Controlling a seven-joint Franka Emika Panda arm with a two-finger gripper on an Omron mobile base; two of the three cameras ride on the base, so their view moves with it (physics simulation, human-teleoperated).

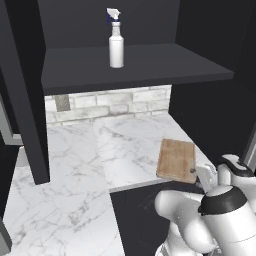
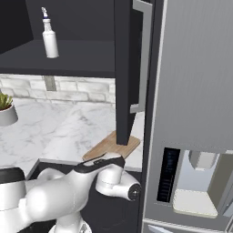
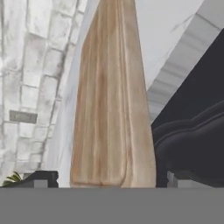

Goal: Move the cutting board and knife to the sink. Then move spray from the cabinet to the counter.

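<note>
Straddling the board point(image 3: 113, 109) at the bench point(image 1: 125, 145) front edge, end effector point(image 3: 107, 179) open, gripping nothing; board may slide off.

Wooden cutting board point(image 3: 111, 105) stretching away between the spread jaws, lying on the white marble table point(image 3: 164, 30), brick backsplash point(image 3: 37, 70) running alongside

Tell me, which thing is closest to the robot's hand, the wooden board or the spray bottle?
The cutting board: it lies between the gripper fingertips at the counter edge. The spray stands on the cabinet shelf.
</note>
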